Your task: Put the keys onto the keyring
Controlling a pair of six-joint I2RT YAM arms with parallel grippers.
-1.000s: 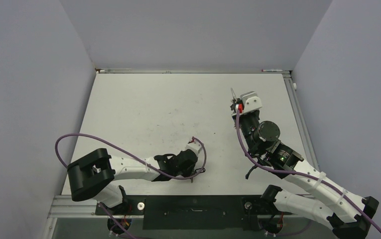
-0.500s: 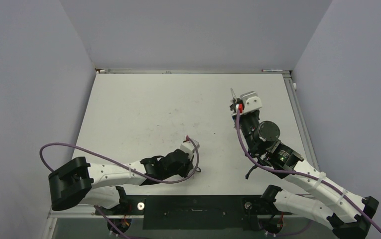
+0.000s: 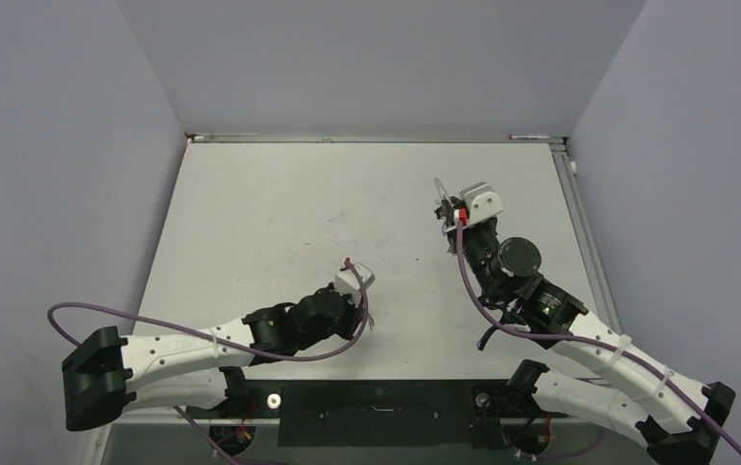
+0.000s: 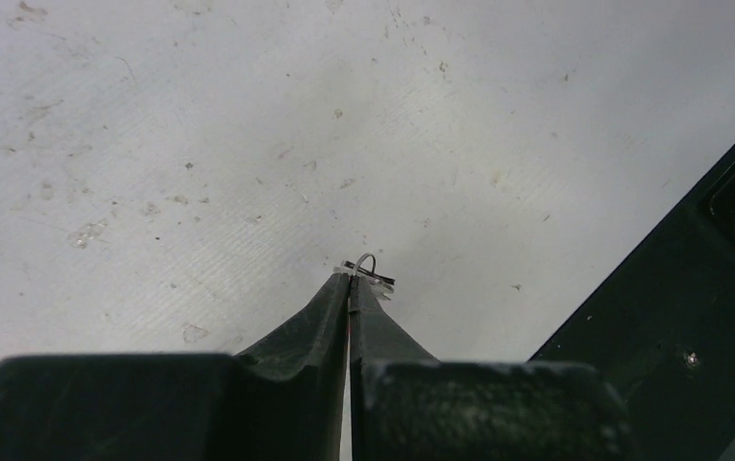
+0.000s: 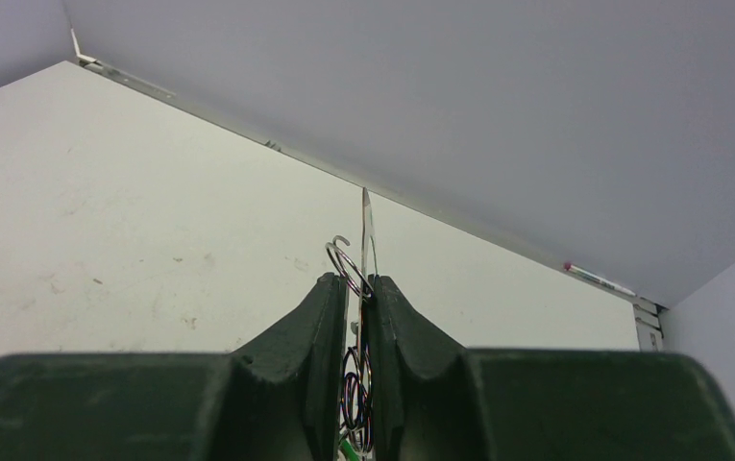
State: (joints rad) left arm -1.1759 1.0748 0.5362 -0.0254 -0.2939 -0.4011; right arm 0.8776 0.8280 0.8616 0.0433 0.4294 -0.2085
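Keys (image 5: 353, 396) mostly hidden between left fingers, keyring (image 5: 342, 259) lower part hidden between right fingers, tiny wire piece (image 4: 367, 266) at left fingertips (image 4: 332, 300) is the keys' ring

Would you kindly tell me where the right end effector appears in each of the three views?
Top view: the right end effector is right of centre, above the far half of the white table.
Right wrist view: bottom centre, shut on the keyring.
Left wrist view: not in it.
Shared landmark: the white table, in all three.
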